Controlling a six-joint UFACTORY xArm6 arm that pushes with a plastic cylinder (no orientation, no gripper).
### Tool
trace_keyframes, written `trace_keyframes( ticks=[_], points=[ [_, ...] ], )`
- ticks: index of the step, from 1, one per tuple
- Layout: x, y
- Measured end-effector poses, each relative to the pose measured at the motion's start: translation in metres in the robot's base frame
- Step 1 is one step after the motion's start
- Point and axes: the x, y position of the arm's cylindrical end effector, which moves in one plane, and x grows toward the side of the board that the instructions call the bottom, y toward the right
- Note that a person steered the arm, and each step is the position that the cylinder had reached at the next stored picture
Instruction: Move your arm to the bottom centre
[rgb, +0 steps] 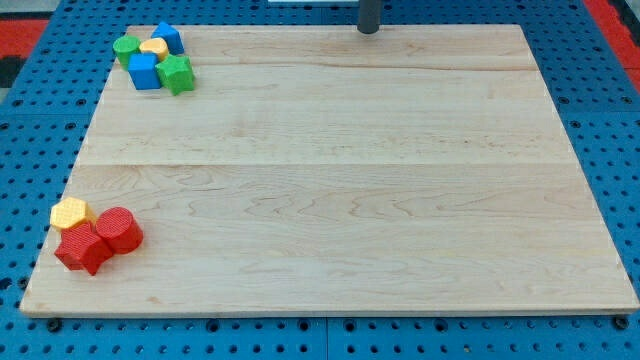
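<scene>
Item: my tip, lower end of a straight dark rod, at the wooden board's top edge, right of centre. No jaws; it holds nothing. Progress: judged barely begun; the whole board lies between tip and bottom centre. Blocks well apart from it: blue, green and yellow cluster top left; red and yellow cluster bottom left.

High front view (steep) over board
</scene>
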Motion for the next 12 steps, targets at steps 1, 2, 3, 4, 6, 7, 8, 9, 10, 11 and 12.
trace_keyframes(
  ticks=[1,2,3,4,6,7,8,9,10,11,12],
  points=[
    [0.020,0.015],
    [0.094,0.035],
    [0.147,0.031],
    [0.214,0.033],
    [0.303,0.033],
    [0.325,0.033],
    [0.338,0.033],
    [0.348,0.033],
    [0.355,0.033],
    [0.359,0.019],
    [0.359,-0.020]
  ],
)
